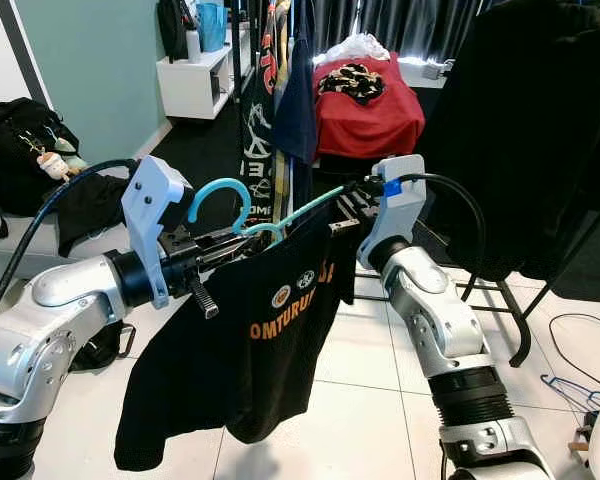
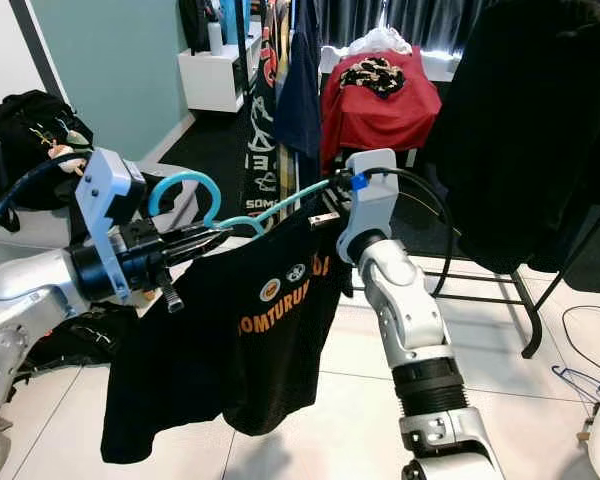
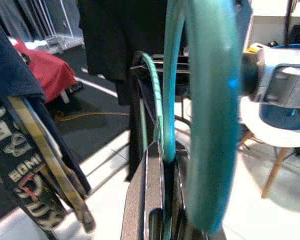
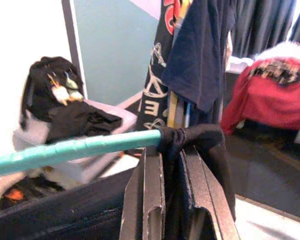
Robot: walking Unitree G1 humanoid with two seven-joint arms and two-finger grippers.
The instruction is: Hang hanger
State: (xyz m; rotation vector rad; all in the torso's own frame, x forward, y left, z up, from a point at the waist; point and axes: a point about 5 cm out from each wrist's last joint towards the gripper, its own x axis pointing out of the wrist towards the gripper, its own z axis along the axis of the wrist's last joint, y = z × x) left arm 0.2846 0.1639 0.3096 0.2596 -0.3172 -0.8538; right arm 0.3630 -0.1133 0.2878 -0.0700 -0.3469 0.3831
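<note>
ahead: hung clothes [image 1: 280, 90] block | right: black garment [image 1: 540, 130] | below: open tiled floor [image 1: 350, 400]

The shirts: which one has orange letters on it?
The black T-shirt hanging on the teal hanger held by both grippers. The navy shirt behind looks plain, and the red thing is a draped cloth, not a shirt.
</note>
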